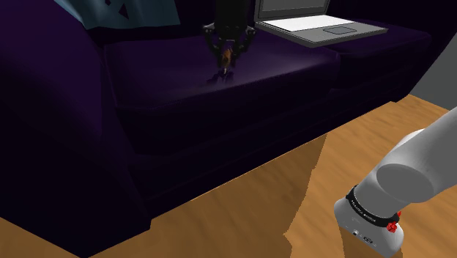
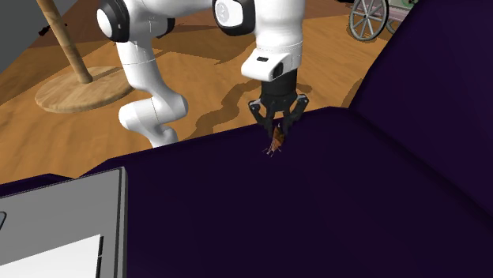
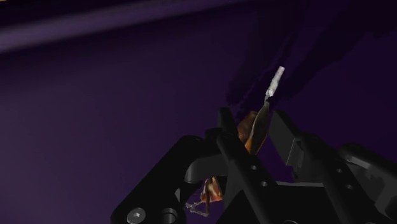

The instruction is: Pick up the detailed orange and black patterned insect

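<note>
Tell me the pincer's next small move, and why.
Probably lift straight up a little. The pincer looks shut on the orange and black insect, which sits low over the dark purple sofa cushion, so raising it should carry it clear of the seat.

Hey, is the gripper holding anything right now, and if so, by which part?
Yes. The black gripper clasps the small orange and black patterned insect between its jaws, by its body; a pale tip pokes out beyond them.
</note>
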Motion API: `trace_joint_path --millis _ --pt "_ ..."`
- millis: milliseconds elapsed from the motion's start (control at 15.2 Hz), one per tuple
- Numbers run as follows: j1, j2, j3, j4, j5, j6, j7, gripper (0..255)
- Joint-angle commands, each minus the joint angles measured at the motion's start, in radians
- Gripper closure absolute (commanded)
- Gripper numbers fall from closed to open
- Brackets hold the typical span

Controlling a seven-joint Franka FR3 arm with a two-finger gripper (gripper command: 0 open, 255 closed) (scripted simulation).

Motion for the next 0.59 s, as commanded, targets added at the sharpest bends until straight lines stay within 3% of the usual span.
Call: trace_joint_path --millis 0,528 --pt "0.002 0.007 0.004 0.021 0.0 -0.019 0.004 255" --pt "0.001 0.047 0.009 0.171 -0.018 -0.132 0.02 255"
